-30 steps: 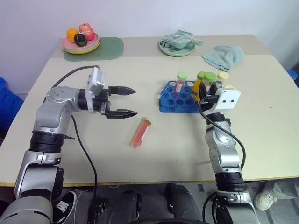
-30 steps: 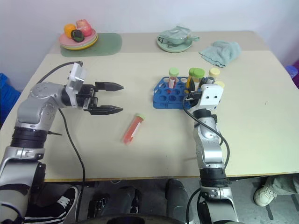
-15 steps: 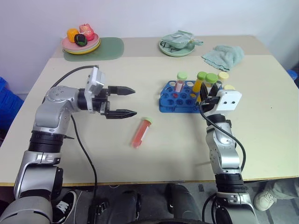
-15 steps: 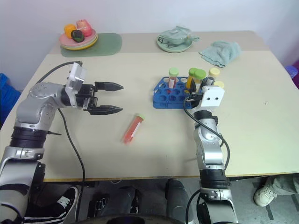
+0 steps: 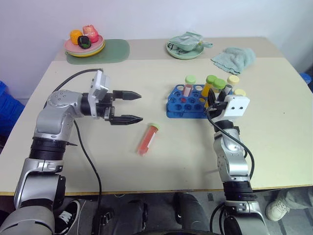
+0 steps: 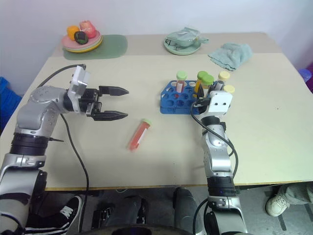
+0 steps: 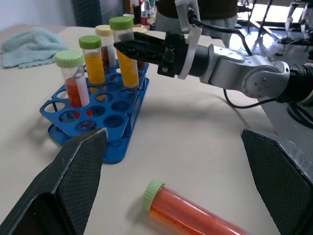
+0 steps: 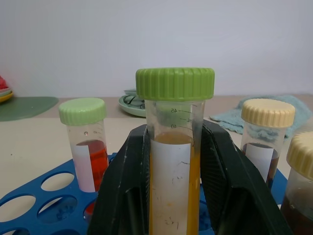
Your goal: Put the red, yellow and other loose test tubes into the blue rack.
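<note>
A red test tube (image 5: 148, 138) with a green cap lies loose on the table, a little left of the blue rack (image 5: 182, 108). My left gripper (image 5: 141, 106) hovers open just left of that tube, with nothing between its fingers. My right gripper (image 8: 173, 142) is shut on a yellow test tube (image 8: 175, 83) with a green cap, holding it upright at the rack's right end. In the left wrist view the yellow tube (image 7: 128, 63) reaches down into the rack (image 7: 124, 128). A red tube (image 5: 189, 84), another yellow one (image 5: 209, 84) and cream-capped tubes (image 5: 234, 80) stand in the rack.
A plate of toy fruit (image 5: 84, 43) on a green mat (image 5: 110, 50) sits at the far left. A green dish (image 5: 186, 46) and a teal towel (image 5: 234, 58) lie at the far right. A person's shoe (image 5: 276, 208) shows on the floor past the table's near right corner.
</note>
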